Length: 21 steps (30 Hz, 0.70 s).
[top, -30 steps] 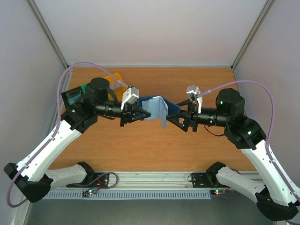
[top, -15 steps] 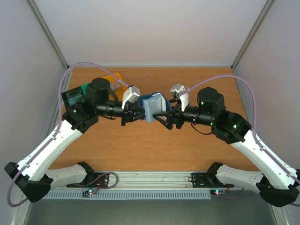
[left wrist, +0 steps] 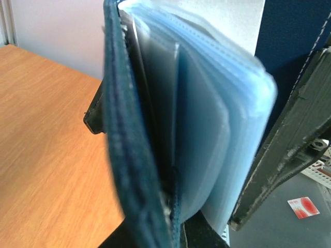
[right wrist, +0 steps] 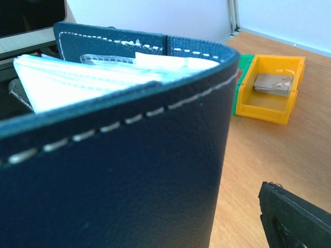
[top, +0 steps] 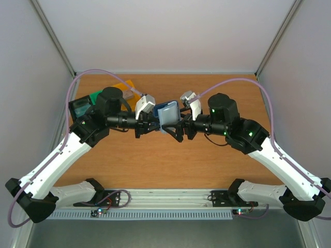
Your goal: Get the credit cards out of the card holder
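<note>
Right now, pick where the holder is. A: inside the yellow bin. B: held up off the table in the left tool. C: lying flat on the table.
B: the holder stands on edge in the air, pinched in the left tool, with the table bare beneath it.

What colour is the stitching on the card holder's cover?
White stitching on the navy card holder; clearest in the right wrist view.
</note>
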Available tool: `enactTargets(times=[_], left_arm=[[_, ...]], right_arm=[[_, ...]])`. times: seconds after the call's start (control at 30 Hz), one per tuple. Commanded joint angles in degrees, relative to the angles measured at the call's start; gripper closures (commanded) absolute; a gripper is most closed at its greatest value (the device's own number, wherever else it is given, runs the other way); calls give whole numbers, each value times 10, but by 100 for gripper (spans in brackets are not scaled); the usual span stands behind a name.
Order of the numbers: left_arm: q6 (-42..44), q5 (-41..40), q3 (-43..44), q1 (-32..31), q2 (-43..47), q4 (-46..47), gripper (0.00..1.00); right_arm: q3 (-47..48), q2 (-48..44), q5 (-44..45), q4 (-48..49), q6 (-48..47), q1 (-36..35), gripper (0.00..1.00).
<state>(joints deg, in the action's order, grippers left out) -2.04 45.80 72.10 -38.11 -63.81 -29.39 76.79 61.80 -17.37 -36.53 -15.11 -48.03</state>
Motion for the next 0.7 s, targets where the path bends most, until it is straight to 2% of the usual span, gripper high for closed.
enactTargets(times=[0.0, 0.13, 0.27, 0.5, 0.6, 0.67], left_arm=[[13, -14, -3, -4, 0, 18, 100], [17, -9, -5, -4, 3, 17, 100], [19, -9, -8, -4, 5, 15, 100], [38, 0, -11, -5, 10, 19, 100], [38, 2, -15, -5, 13, 22, 100], [33, 3, -19, -5, 16, 27, 100]], right_arm=[[21, 4, 23, -5, 4, -6, 2], [8, -17, 47, -4, -3, -5, 11], [7, -27, 84, -23, -6, -5, 29], [13, -32, 124, -55, -10, -5, 45], [21, -32, 124, -73, -17, -5, 46], [29, -30, 125, -89, -23, -5, 55]])
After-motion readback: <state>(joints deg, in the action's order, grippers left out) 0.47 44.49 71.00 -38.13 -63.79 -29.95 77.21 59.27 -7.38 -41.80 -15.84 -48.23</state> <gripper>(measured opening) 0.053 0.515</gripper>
